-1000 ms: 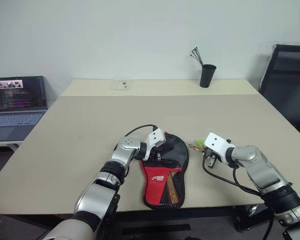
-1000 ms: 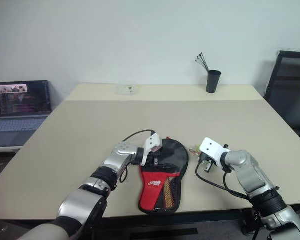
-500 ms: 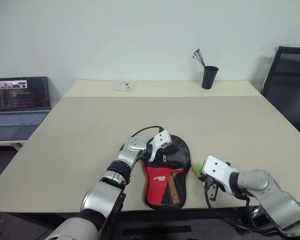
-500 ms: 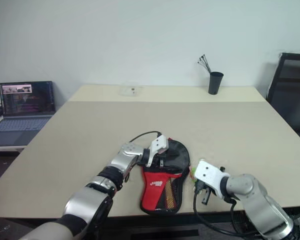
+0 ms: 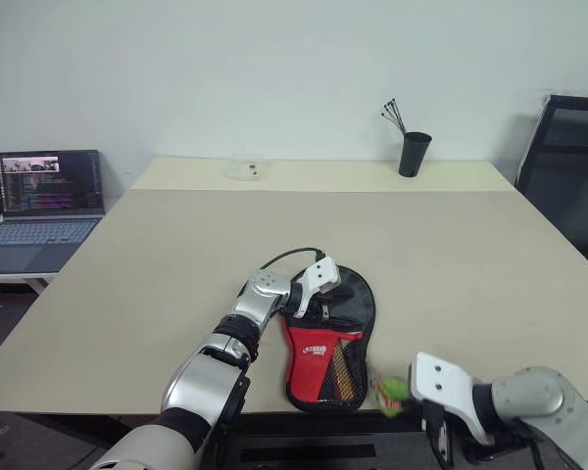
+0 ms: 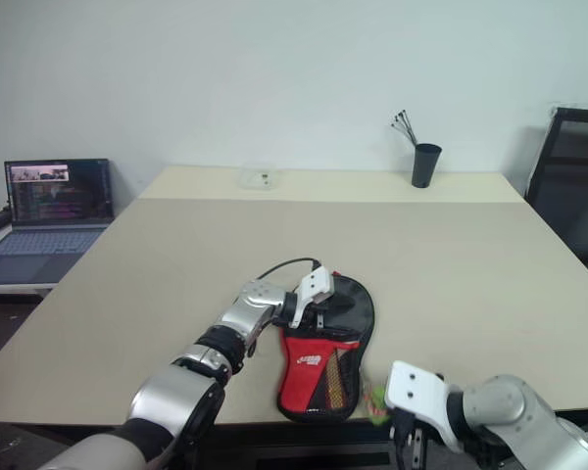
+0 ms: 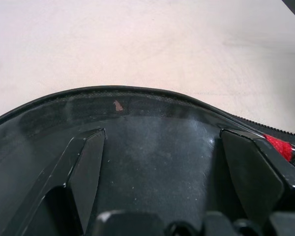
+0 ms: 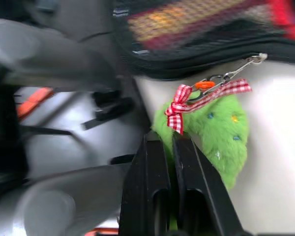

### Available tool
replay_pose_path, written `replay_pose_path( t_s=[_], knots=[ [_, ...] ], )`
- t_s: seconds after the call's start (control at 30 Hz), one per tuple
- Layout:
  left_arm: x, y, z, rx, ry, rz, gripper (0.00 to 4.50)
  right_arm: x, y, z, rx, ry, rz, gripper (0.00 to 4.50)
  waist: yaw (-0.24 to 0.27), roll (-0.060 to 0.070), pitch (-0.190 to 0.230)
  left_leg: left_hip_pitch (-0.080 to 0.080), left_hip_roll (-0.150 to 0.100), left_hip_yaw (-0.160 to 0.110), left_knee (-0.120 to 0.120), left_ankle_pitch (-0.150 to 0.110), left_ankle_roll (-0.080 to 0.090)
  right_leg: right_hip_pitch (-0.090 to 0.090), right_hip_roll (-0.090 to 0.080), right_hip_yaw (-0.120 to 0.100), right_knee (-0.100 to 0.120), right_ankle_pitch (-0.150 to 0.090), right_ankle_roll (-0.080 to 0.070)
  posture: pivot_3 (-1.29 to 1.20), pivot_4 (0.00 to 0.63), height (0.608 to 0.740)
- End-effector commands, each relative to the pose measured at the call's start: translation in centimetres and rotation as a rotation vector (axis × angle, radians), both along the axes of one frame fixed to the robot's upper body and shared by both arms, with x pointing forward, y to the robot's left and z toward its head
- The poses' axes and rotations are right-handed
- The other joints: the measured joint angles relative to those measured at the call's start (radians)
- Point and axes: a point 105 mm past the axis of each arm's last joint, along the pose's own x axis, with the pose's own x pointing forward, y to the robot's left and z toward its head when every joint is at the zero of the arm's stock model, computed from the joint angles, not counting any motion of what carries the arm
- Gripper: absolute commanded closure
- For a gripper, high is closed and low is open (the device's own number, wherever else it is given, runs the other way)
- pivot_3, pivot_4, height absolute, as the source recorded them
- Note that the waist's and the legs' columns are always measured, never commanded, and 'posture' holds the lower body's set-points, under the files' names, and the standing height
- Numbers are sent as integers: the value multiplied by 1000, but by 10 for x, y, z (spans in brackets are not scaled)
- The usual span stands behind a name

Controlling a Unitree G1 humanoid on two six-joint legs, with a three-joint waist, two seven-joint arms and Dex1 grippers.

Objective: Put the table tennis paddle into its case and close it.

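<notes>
A: Sitting near the desk's (image 5: 127, 284) front edge, about mid-width, the case (image 5: 331, 335), red and black, round end pointing to the far edge. Paddle can't be made out apart from it; something yellowish shows behind the mesh pocket.

B: Left end effector (image 5: 322, 294)?

A: Fingers spread wide, resting over the case's black round part, one finger (image 7: 81, 174) either side in the wrist view. Not gripping anything I can confirm.

B: Right end effector (image 8: 169, 162)?

A: Down at the front edge, right of the case. Fingers closed on a green plush charm (image 8: 214, 132) with a red-check bow, clipped by a metal clasp to the case's zip.

B: Other stuff?

A: Laptop (image 5: 37, 206) off the left edge, black cup (image 5: 409, 153) at the far edge, clear lid (image 5: 245, 166) too.
</notes>
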Motion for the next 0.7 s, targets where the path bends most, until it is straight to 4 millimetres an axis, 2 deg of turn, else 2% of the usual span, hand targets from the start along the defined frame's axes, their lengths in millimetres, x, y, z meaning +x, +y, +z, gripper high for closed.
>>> replay_pose_path(
  t_s=[0.03,0.1,0.2,0.43,0.53,0.7],
  knots=[
    [-8,3,-23,83,55,-12,425,-32,12,7,73,87,125,4474,0,0,0,0,0,0,0,0,0,0,0,0,0,0,0,0,150,740],
    [-7,3,-22,82,53,-9,425,-43,15,8,104,133,142,4474,0,-1,-1,1,0,0,0,0,0,1,0,-1,-1,0,0,0,150,740],
    [-7,2,-22,82,51,-7,425,-49,21,9,144,158,150,4474,0,-1,-2,1,0,-1,0,0,0,2,0,-1,-3,0,0,0,150,740],
    [-6,-1,-20,76,43,-5,425,-32,24,10,153,112,95,4474,0,-1,-3,0,0,-1,-1,-1,-2,3,0,-2,-7,0,0,0,150,740],
    [-5,-2,-18,66,37,-3,425,-24,20,23,171,108,94,3790,0,-1,-3,0,1,-1,0,-1,-2,3,0,-2,-7,0,0,0,150,740],
    [-5,-5,-15,47,33,-4,425,-8,23,50,268,88,61,2044,0,-1,-3,0,1,-2,0,-1,-2,3,0,-2,-6,0,1,0,150,740]
  ],
)
